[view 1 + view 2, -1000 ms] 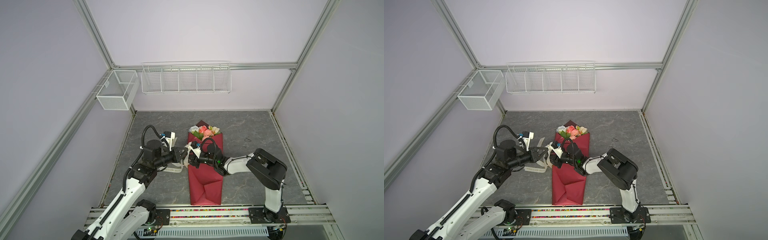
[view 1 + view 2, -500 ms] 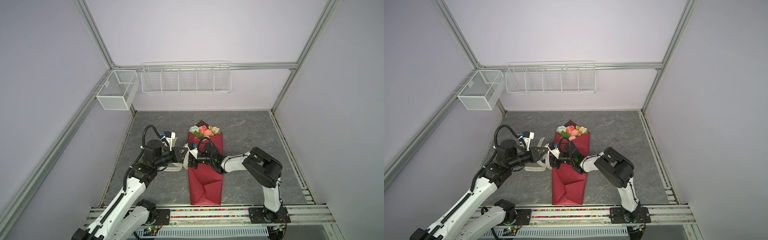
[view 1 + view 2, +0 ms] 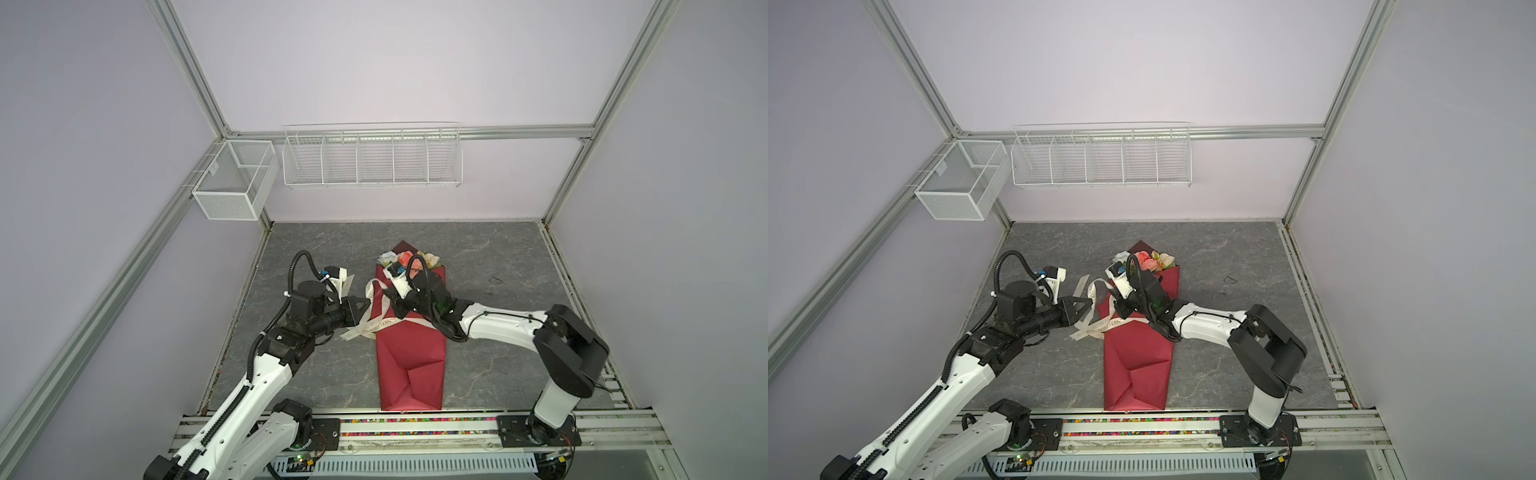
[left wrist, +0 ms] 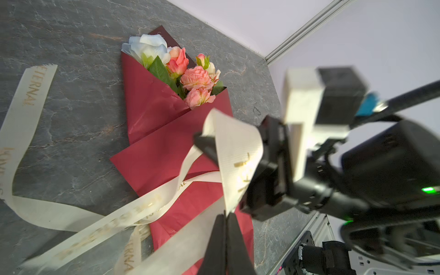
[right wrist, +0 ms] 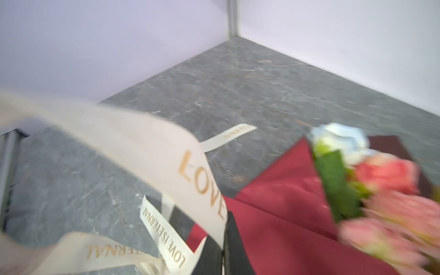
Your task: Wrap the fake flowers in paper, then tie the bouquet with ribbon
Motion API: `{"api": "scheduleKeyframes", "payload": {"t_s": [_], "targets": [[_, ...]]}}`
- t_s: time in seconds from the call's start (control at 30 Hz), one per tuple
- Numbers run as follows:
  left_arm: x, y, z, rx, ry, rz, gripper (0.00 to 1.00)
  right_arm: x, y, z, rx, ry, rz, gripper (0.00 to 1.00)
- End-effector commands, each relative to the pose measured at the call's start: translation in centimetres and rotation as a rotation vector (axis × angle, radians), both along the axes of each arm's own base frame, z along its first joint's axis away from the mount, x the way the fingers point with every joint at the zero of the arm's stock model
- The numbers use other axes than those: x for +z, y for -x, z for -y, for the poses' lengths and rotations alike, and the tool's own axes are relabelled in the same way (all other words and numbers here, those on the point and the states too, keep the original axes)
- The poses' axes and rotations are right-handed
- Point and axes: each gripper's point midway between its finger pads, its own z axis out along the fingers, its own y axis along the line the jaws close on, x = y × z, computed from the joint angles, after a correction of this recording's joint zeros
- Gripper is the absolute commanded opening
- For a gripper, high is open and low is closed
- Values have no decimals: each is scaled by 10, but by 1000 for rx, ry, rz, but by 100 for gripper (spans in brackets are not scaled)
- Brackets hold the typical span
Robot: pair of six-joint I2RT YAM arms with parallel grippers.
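The bouquet of fake flowers [image 3: 409, 357], wrapped in dark-red paper, lies flat on the grey surface [image 3: 498, 257]. Just beside its left edge, the left end effector [image 3: 365, 306] is clamped tight on the cream ribbon [image 3: 374, 328]. Over that same edge, the right end effector [image 3: 394, 309] pinches a raised loop of the ribbon, jaws closed.

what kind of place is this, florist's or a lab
Probably a robot lab work cell, not a shop: plain walls in an aluminium frame, the left arm and right arm bolted to a rail, a wire basket on the back wall.
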Motion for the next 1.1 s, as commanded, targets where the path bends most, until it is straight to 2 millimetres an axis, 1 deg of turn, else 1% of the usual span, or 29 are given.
{"api": "scheduleKeyframes", "payload": {"t_s": [0.0, 0.1, 0.2, 0.27, 0.37, 0.4, 0.43, 0.47, 0.6, 0.73, 0.9, 0.97, 1.07], "targets": [[-9, -6, 3, -8, -15, -7, 0, -12, -16, 87, -293, 305, -46, 7], [-10, -13, 12, -47, -17, -16, 0, 7, -20, 130, -422, 345, -70, 7], [-14, -20, 22, -94, -21, -36, 3, 29, -22, 167, -538, 347, -76, 7], [-16, -24, 31, -136, -21, -44, 4, 39, -24, 183, -572, 338, -87, 7], [-28, -29, 41, -195, -69, -85, 17, 45, -26, 204, -634, 338, -124, 7], [-33, -29, 44, -216, -100, -91, 24, 46, -26, 206, -636, 334, -137, 7], [-40, -28, 47, -237, -143, -94, 32, 46, -25, 204, -615, 329, -147, 7], [-45, -27, 51, -259, -188, -83, 37, 47, -24, 201, -596, 324, -154, 7], [-69, -23, 61, -324, -336, -59, 48, 46, -18, 191, -548, 293, -192, 7], [-92, -22, 69, -395, -462, -51, 57, 49, -15, 192, -541, 293, -194, 7], [-121, -25, 74, -457, -669, -45, 64, 51, -14, 186, -505, 280, -198, 7], [-123, -30, 72, -455, -715, -39, 67, 50, -13, 184, -494, 279, -204, 7], [-127, -35, 71, -468, -758, -37, 69, 47, -13, 181, -485, 282, -214, 7]]}}
